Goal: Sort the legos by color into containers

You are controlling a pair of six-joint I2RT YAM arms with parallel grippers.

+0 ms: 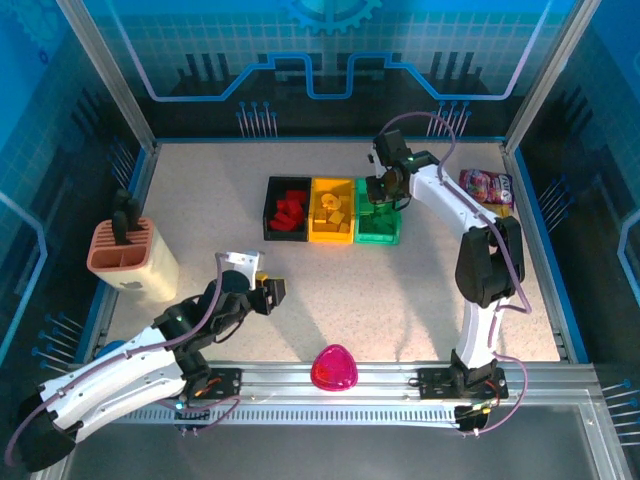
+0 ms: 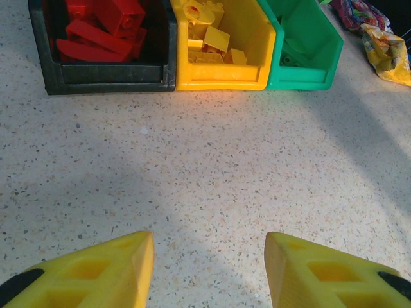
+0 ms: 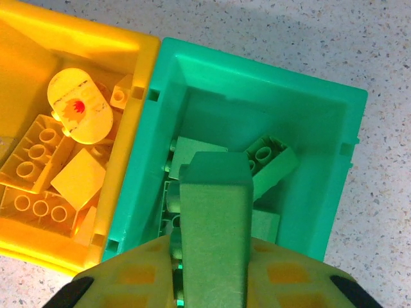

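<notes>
Green brick (image 3: 215, 224): pinched between my right fingers (image 3: 128, 279), over green bin (image 3: 257, 77); left fingers (image 2: 96, 269) spread above desk (image 2: 205, 167).

You have three bins in a row toward the back of the table (image 1: 200, 200): left bin (image 1: 287, 238), middle bin (image 1: 332, 239) and right bin (image 1: 378, 240), touching side by side, each with bricks (image 2: 103, 32) inside. The right gripper (image 1: 385, 195) hangs over the right bin, a brick (image 3: 215, 218) between its fingers. The left gripper (image 2: 209, 247) sits in front of the bins, well apart. The tool holder (image 1: 125, 255) stands far left, the snack packets (image 1: 487, 185) far right, and the rounded triangle (image 1: 334, 367) at the near edge, between the arm bases.
</notes>
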